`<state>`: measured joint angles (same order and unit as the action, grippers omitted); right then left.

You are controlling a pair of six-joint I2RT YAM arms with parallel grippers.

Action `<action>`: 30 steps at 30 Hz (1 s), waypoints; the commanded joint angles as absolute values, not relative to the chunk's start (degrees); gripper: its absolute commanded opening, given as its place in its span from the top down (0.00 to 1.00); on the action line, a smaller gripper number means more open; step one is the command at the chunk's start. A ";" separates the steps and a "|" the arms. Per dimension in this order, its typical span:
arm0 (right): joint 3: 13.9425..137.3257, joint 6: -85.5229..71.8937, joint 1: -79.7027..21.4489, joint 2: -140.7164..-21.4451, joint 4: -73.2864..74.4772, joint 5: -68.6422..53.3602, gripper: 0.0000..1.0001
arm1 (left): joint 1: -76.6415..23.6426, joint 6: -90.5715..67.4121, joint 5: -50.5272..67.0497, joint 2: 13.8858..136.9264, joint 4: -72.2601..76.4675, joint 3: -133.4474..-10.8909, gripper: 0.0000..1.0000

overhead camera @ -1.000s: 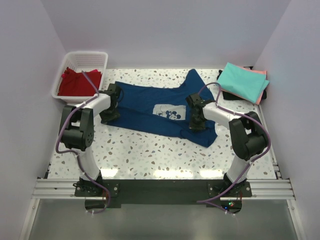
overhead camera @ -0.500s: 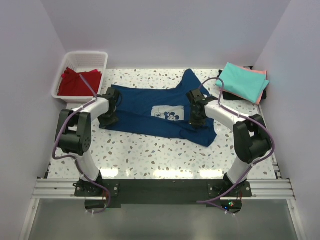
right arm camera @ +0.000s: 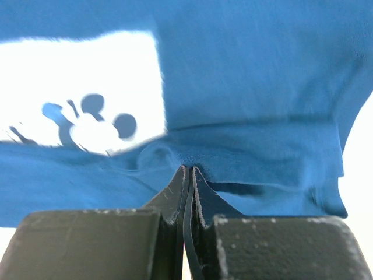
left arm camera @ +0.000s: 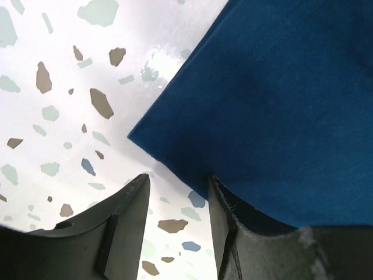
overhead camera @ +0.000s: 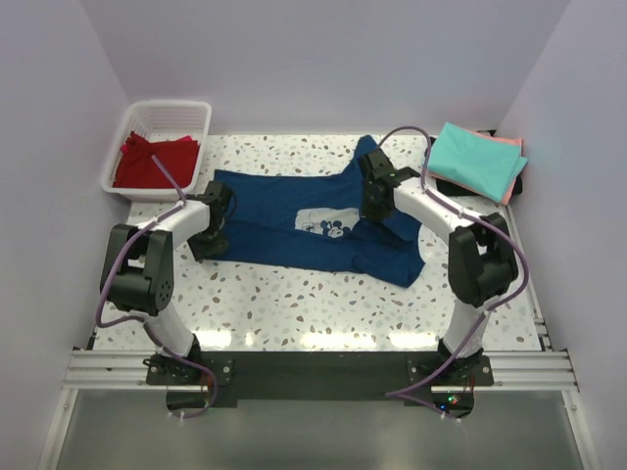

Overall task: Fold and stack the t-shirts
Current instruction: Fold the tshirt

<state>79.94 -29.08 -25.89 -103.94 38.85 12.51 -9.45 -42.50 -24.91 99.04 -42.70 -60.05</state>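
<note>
The navy t-shirt (overhead camera: 284, 220) with the pale mouse print (overhead camera: 328, 223) lies spread across the middle of the table. My right gripper (overhead camera: 372, 204) is shut on a pinched fold of it just right of the print; the wrist view shows the closed tips (right arm camera: 188, 169) in the blue cloth (right arm camera: 250, 76) beside the print (right arm camera: 87, 93). My left gripper (overhead camera: 209, 230) is open at the shirt's left edge. In its wrist view the gap (left arm camera: 178, 181) shows bare table, and the shirt's edge (left arm camera: 280, 105) touches the right finger. A red t-shirt (overhead camera: 147, 162) lies in the basket. A folded teal t-shirt (overhead camera: 475, 160) sits on a salmon-pink one (overhead camera: 511, 145).
The white basket (overhead camera: 171, 106) stands at the far left corner. The folded stack sits at the far right corner on something dark (overhead camera: 446, 184). White walls close in the speckled table (overhead camera: 294, 294) on three sides.
My right gripper has moved toward the far side, pulling the shirt's right side with it. The left arm has shifted a little toward the near side at the shirt's edge.
</note>
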 commanded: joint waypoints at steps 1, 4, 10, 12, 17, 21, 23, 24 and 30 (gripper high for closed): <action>87.52 -25.67 -26.10 -109.85 37.09 12.83 1.00 | -9.40 -43.68 -25.31 96.15 -45.26 -58.54 0.51; 91.04 -24.53 -26.10 -114.58 36.74 10.91 1.00 | -9.67 -43.95 -25.05 95.28 -45.35 -58.01 0.51; 95.78 -22.85 -26.10 -119.53 35.94 13.00 1.00 | -9.93 -44.12 -24.96 94.13 -45.61 -57.04 0.51; 96.94 -22.59 -26.02 -120.76 35.34 14.67 1.00 | -10.02 -44.21 -24.87 93.96 -45.70 -56.78 0.51; 100.01 -20.66 -26.02 -122.08 30.67 17.40 1.00 | -10.02 -43.95 -24.96 93.87 -45.79 -56.60 0.51; 101.60 -17.33 -25.93 -122.35 29.36 16.44 1.00 | -10.02 -43.86 -25.05 93.95 -45.79 -56.51 0.51; 100.46 -15.65 -25.93 -121.73 26.37 16.78 1.00 | -10.11 -43.86 -24.79 93.87 -45.62 -56.17 0.51; 101.50 -15.04 -25.84 -122.51 27.15 17.14 1.00 | -10.11 -43.86 -24.61 93.87 -45.44 -55.99 0.51; 103.81 -17.39 -25.84 -121.74 35.95 20.30 0.54 | -10.11 -43.42 -24.52 93.96 -44.91 -56.07 0.51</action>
